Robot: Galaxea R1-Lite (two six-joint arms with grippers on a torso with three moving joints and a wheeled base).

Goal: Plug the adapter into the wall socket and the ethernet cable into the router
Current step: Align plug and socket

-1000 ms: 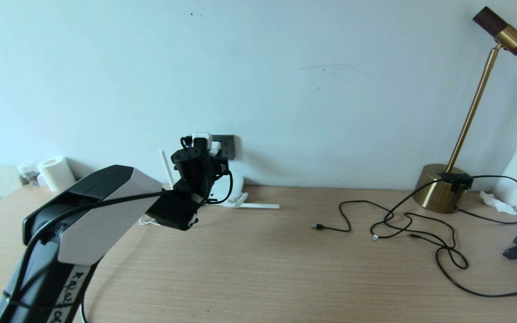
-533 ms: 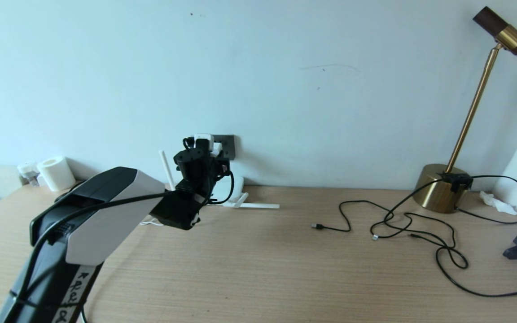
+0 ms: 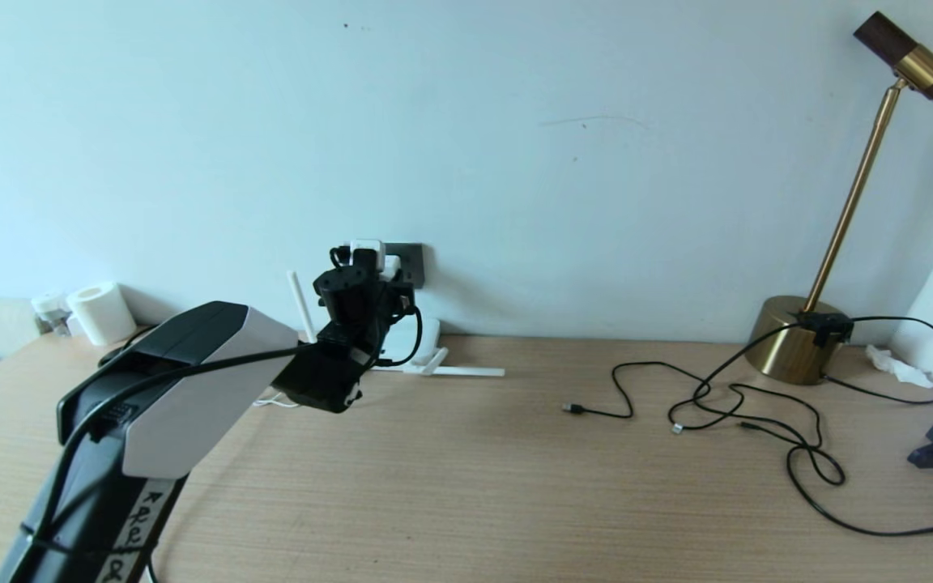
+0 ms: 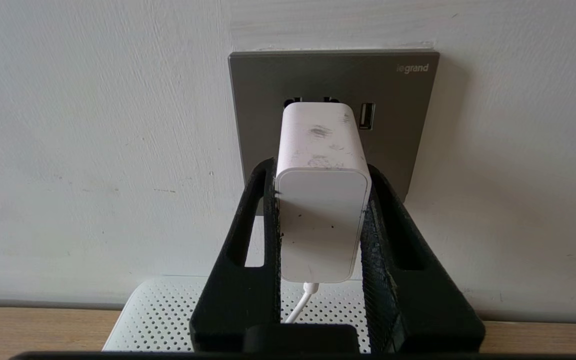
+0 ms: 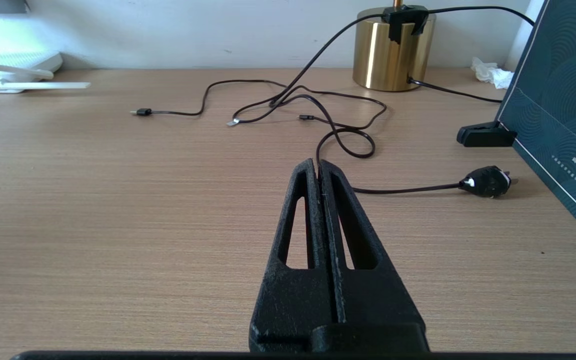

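My left gripper [image 4: 320, 172] is up at the wall with its fingers [image 4: 260, 210] clamped on either side of the adapter [image 4: 322, 200]; the adapter's long axis runs straight from the gripper toward the wall, its front end pointing into the wall socket [image 4: 333, 80] and sitting against the dark grey plate just beside the USB port; its thin white cord drops from the underside toward the router [image 4: 168, 315], which lies on the desk [image 3: 466, 486] directly below the socket; whether the pins are fully seated I cannot tell. In the head view the left gripper [image 3: 363, 263] covers most of the wall socket [image 3: 411, 263], and the router [image 3: 428, 332] shows just under it with an antenna lying flat on the wood. Compared with a second ago, my left arm has crept a little forward, carrying the adapter closer to the plate; over the last half second it has barely shifted. My right gripper [image 5: 318, 167] hovers low over the desk, fingers pressed together on nothing; thin black cables [image 5: 318, 105] lie ahead of it, beside the brass lamp base [image 5: 393, 50].
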